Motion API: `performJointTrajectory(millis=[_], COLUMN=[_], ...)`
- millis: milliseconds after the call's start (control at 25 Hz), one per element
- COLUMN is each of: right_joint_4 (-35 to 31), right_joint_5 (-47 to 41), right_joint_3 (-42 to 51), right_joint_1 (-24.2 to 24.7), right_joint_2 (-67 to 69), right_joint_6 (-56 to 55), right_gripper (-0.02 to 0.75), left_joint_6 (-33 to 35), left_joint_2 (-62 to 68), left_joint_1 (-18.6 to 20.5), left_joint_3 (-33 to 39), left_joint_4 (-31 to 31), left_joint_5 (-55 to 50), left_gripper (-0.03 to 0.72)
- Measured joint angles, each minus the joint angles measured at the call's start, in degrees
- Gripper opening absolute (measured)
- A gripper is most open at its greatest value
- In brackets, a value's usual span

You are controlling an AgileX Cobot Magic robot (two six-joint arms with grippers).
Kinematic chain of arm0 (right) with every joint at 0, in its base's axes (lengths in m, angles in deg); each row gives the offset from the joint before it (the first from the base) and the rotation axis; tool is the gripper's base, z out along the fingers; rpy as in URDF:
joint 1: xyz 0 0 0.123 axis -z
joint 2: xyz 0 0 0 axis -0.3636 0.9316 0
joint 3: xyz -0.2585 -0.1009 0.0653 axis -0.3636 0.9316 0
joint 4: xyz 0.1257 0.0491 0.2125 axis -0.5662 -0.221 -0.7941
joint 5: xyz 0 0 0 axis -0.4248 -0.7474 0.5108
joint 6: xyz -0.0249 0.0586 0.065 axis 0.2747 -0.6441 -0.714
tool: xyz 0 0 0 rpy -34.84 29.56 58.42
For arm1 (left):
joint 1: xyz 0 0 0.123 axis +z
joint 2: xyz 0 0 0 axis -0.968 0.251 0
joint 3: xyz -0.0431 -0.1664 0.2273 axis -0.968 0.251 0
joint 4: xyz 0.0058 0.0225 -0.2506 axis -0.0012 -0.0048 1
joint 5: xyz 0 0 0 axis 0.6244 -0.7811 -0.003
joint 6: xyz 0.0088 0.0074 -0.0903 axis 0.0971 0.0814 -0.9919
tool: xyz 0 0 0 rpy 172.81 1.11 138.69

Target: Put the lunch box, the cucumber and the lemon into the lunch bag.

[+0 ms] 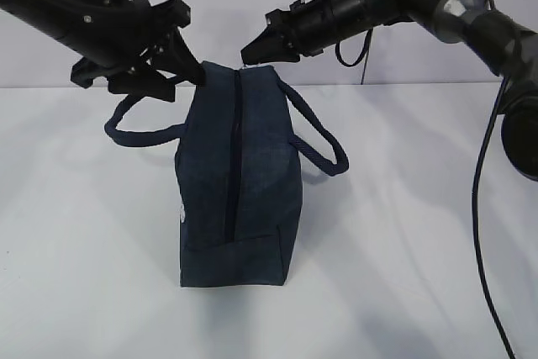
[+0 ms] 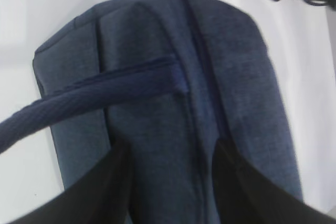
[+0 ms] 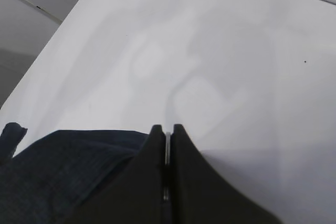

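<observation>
On the table: lunch bag [image 1: 239, 178] stands on a white tabletop [image 1: 403, 233] with its zipper [image 1: 234, 157] closed along the top, running toward the camera in the exterior view.
Left arm: reaches in from the upper left, angled down; left gripper [image 1: 187, 69] sits at the bag's far upper corner on the left side.
Left gripper state: fingers [image 2: 105, 192] spread, straddling the navy fabric of the bag top in the left wrist view; fabric fills the gap between them, but a firm clamp cannot be told.
Right arm: comes in from the upper right, nearly level, tip pointing left at the bag's far end.
Right gripper state: right gripper [image 1: 250, 50] has its tips pressed together on the thin metal ring pull [image 3: 167, 148], seen as a silver sliver between the pads in the right wrist view.
Ring pull, other view: shows at the top edge of the left wrist view, beyond the bag's far end.
Handles: left handle [image 1: 139, 124] loops out low on the left; right handle [image 1: 324, 145] arcs out on the right; both hang free.
Contents: lunch box, cucumber and lemon do not show in any view.
</observation>
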State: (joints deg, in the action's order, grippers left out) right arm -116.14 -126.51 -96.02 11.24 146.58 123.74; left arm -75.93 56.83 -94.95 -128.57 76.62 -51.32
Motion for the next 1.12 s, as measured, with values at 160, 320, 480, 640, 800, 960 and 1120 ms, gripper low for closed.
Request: performJointTrajectory(millis=[160, 320, 480, 640, 800, 960, 1120], right_joint_4=[-0.1, -0.1, -0.1, -0.2, -0.2, -0.2, -0.2], right_joint_5=[0.0, 0.0, 0.0, 0.0, 0.0, 0.0, 0.0], right_joint_3=[0.0, 0.0, 0.0, 0.0, 0.0, 0.0, 0.0], right_joint_1=[0.0, -0.1, -0.1, -0.2, -0.2, -0.2, -0.2], right_joint_2=[0.0, 0.0, 0.0, 0.0, 0.0, 0.0, 0.0], right_joint_6=[0.1, 0.1, 0.1, 0.2, 0.2, 0.2, 0.2], right_gripper=[-0.013, -0.013, -0.013, -0.013, -0.013, -0.013, -0.013], left_joint_6=[0.0, -0.1, -0.3, -0.3, -0.3, -0.3, -0.1], left_joint_2=[1.9, 2.2, 3.9, 5.9, 6.6, 6.6, 6.7], left_joint_1=[0.0, 0.0, 0.1, 0.1, 0.1, 0.1, 0.1], left_joint_3=[0.0, -0.6, -3.8, -6.1, -6.1, -6.3, -6.5], left_joint_4=[0.6, 1.0, 1.1, 1.1, 0.9, 0.9, 0.9], left_joint_5=[0.2, 2.1, 1.6, -0.5, -1.0, -1.0, -1.0], left_gripper=[0.358, 0.358, 0.358, 0.358, 0.334, 0.263, 0.115])
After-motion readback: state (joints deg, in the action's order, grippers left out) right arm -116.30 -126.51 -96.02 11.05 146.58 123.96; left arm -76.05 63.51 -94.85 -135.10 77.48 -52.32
